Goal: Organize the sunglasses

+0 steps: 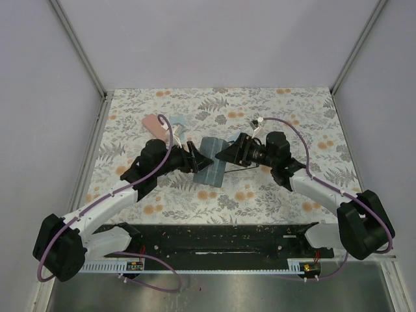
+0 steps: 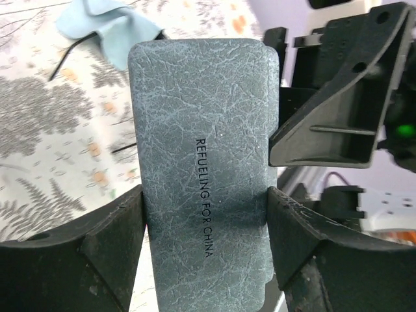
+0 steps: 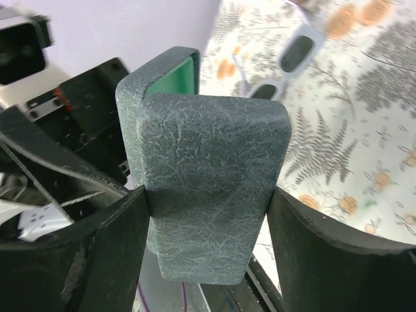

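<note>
Top view: my left gripper [image 1: 194, 160] and right gripper [image 1: 225, 155] meet at the middle of the frame on the grey-blue case [image 1: 211, 169]. The case is lifted over the table [image 1: 286, 104], and the pink case [image 1: 155, 123] lies apart at upper left. My arms hide what is under the case, and I cannot pick out either pair of sunglasses from here.

Left wrist view: my fingers [image 2: 120, 227] are clamped on both long sides of the case, which fills the centre of the frame. I judge I should keep this hold still and level as the anchor. A thin black stem at upper left, by the light blue cloth [image 2: 97, 23], may belong to the black-frame sunglasses [image 2: 68, 57]; too little shows to be sure.

Right wrist view: my fingers [image 3: 305, 240] press the flap from both sides. Green lining shows at the top, so the case is part open. I judge I should swing the flap about its hinge without tugging, or the body may twist loose. The whitish sunglasses [image 3: 298, 49] lie on the table at upper right, cut off by the frame edge. I cannot see the hinge or whether the case is empty.
</note>
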